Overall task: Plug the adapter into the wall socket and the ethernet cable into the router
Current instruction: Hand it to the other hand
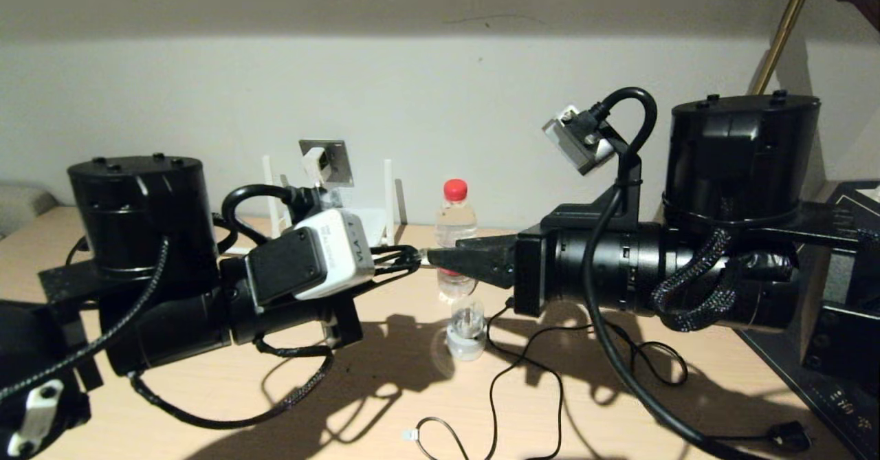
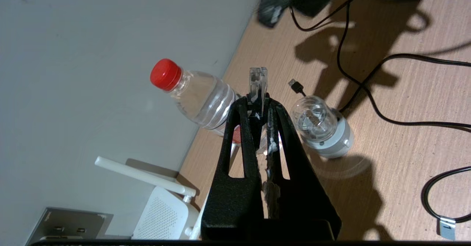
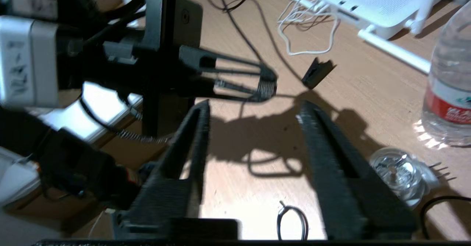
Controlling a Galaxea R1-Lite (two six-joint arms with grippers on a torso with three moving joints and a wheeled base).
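Already the adapter [image 1: 315, 160] sits in the wall socket [image 1: 326, 162]; left gripper [image 2: 258, 106] pinches the ethernet cable [image 2: 257, 85] plug midair, router [image 2: 162, 216] unplugged; right gripper [image 3: 254, 115] gapes empty.

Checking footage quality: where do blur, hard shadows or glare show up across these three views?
Head view: hard arm shadows on the table. Left wrist view: sharp on the ethernet cable plug in the left gripper. Right wrist view: right gripper and left arm blurred, bright glare patch on the wood.
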